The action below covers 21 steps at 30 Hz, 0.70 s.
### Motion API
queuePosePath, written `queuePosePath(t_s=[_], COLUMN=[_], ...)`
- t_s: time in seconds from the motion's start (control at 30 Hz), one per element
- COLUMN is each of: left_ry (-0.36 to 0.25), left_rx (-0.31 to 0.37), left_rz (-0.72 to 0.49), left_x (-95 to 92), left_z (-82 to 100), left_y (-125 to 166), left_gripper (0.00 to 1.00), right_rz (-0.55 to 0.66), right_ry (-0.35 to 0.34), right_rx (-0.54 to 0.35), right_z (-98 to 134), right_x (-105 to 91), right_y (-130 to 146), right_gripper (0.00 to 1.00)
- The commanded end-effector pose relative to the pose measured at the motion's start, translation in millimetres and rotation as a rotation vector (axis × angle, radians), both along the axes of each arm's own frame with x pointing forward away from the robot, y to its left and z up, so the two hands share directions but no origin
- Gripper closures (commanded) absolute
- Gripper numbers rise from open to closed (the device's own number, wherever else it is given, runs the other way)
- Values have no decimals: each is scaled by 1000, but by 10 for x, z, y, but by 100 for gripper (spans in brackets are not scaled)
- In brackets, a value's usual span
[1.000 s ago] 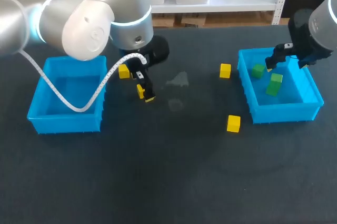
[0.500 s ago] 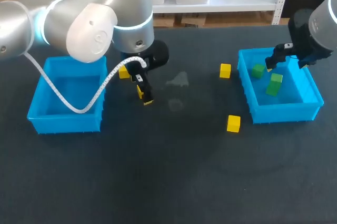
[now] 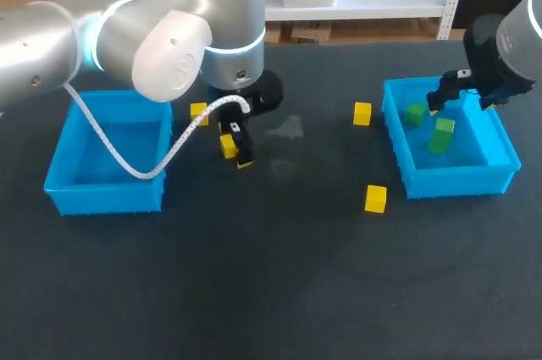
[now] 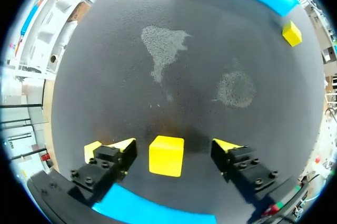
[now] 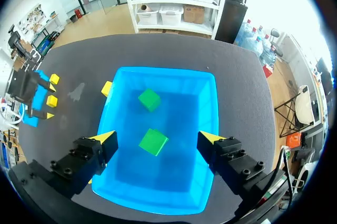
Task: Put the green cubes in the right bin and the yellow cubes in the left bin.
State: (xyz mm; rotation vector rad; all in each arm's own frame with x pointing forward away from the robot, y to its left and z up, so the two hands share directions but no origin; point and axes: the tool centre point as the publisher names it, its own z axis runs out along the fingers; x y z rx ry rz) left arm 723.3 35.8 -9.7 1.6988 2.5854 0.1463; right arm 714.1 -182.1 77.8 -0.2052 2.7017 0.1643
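A yellow cube lies on the dark table between the fingers of my left gripper, which is open, with a gap showing on each side of the cube. From above, that cube sits beside the left gripper, and a second yellow cube lies just behind. Two more yellow cubes lie near the right bin. Two green cubes rest inside it. My right gripper hangs open above that bin. The left bin holds nothing visible.
Pale smudges mark the table between the bins. The left bin's rim lies to the left of the left gripper. A yellow cube sits just outside the right bin's wall.
My left arm has shifted a little to the right, and its fingers now straddle the yellow cube. The right arm has stayed where it was.
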Motion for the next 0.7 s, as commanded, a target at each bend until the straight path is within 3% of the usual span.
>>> queuePosePath(t_s=[0.03,0.37,0.7], left_ry=[3,-5,-55], left_rx=[11,5,-59], left_rz=[3,26,56], left_x=[21,43,166], left_z=[-16,64,397], left_y=[-30,36,122], left_gripper=[100,100,100], right_rz=[-2,-2,-2], right_ry=[-5,-5,-5], right_rx=[-1,-1,-1], right_z=[-1,-1,-1], right_x=[-16,-16,-16], right_y=[0,0,0], right_gripper=[0,0,0])
